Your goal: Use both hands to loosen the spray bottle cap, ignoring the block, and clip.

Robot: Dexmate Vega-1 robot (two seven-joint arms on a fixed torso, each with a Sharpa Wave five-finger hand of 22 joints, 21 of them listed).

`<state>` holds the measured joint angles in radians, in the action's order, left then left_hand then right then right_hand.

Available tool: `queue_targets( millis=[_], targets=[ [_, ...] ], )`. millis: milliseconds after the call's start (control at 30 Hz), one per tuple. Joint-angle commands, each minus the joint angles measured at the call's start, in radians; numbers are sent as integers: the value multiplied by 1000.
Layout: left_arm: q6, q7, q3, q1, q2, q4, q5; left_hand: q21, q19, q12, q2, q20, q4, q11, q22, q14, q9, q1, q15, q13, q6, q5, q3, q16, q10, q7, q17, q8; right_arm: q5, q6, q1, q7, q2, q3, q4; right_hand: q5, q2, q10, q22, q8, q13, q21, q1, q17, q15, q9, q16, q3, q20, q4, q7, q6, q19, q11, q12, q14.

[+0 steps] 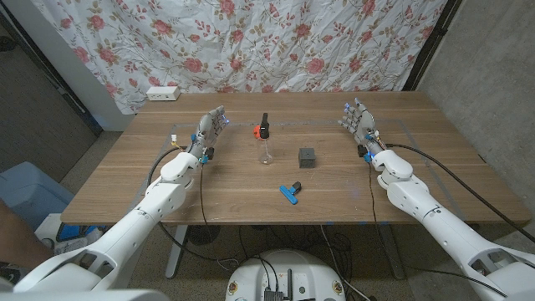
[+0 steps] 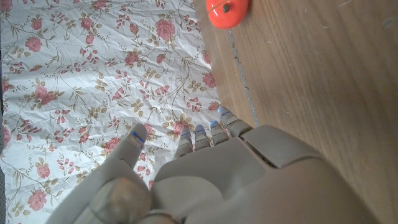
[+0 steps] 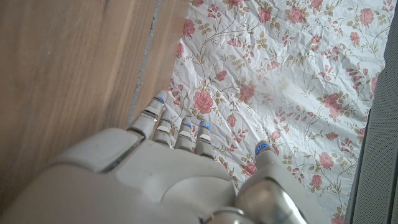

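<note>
Looking down from the head view, the spray bottle (image 1: 265,142) stands upright near the table's (image 1: 125,180) middle, its long axis vertical, between the left hand (image 1: 211,127) and right hand (image 1: 359,122), both empty with fingers apart; the left looks somewhat nearer, while the block (image 1: 307,156) sits toward the right hand's side and the clip (image 1: 291,192) lies nearer the front edge. The left wrist view shows the bottle's orange top beyond spread fingertips (image 2: 200,135), nothing between. In the right wrist view, open fingers (image 3: 186,129) point toward the floral curtain (image 3: 298,81).
</note>
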<state>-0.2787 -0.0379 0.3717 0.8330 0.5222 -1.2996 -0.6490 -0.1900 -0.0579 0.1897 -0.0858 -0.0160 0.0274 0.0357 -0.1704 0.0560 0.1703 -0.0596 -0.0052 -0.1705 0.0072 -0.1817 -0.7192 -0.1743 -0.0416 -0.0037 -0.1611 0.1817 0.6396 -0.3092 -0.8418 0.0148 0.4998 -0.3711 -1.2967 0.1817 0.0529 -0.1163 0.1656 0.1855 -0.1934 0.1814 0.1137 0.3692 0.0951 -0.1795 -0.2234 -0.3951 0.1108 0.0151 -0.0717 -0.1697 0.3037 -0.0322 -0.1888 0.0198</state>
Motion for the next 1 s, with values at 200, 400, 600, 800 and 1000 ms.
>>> queue_targets(
  millis=[200, 400, 600, 800, 1000],
  targets=[
    [42, -16, 7, -2, 34, -33, 8, -2, -6, 7, -34, 6, -24, 10, 0, 4, 3, -10, -9, -4, 6, -2, -3, -4, 1, -12, -4, 5, -26, -46, -3, -38, -35, -5, 25, 8, 3, -10, 5, 5, -2, 6, 2, -1, 5, -4, -5, -4, -2, 4, 1, -12, 4, 1, -6, 3],
    [77, -1, 9, 20, 56, -90, 10, -2, -10, 9, -20, 11, -55, 18, 1, -3, 3, -24, -15, -4, 17, 1, -3, -4, 12, -16, -5, 8, -32, -36, -5, -46, -22, -2, 9, 8, 6, -12, 5, 5, -2, 6, 2, -5, 3, -4, -4, -4, -3, 7, -2, -14, 5, 1, -7, 4],
    [59, -7, 13, 30, 65, -107, 23, 0, -14, 10, -5, 14, -106, 22, 2, -13, 3, -51, -20, -4, 32, 4, -8, -5, 28, -21, -5, 14, -38, -30, -18, -58, -7, 3, -17, 9, 7, -13, 5, 6, -1, 7, 3, -8, 2, -3, -3, -4, -4, 10, -2, -17, 6, 2, -8, 7],
    [-9, -30, 19, 39, 71, -81, 58, -8, -53, 18, -3, 24, -172, 37, 2, -53, 3, -90, -41, -4, 80, 9, -11, -11, 80, -30, -5, 24, -40, 1, -37, -56, 30, 8, -60, 9, 10, -18, 5, 7, -1, 7, 3, -12, -2, -3, -3, -4, -5, 13, -3, -20, 6, 8, -9, 11],
    [-21, -50, 17, 61, 93, -96, 61, -5, -57, 19, 12, 29, -203, 50, 2, -61, 4, -114, -52, -4, 103, 11, -10, -9, 99, -42, -5, 31, -28, 18, -59, -57, 52, 19, -90, 10, 10, -18, 5, 6, -1, 8, 3, -14, -2, -3, -3, -3, -5, 16, -2, -20, 5, 8, -9, 12]
  ],
)
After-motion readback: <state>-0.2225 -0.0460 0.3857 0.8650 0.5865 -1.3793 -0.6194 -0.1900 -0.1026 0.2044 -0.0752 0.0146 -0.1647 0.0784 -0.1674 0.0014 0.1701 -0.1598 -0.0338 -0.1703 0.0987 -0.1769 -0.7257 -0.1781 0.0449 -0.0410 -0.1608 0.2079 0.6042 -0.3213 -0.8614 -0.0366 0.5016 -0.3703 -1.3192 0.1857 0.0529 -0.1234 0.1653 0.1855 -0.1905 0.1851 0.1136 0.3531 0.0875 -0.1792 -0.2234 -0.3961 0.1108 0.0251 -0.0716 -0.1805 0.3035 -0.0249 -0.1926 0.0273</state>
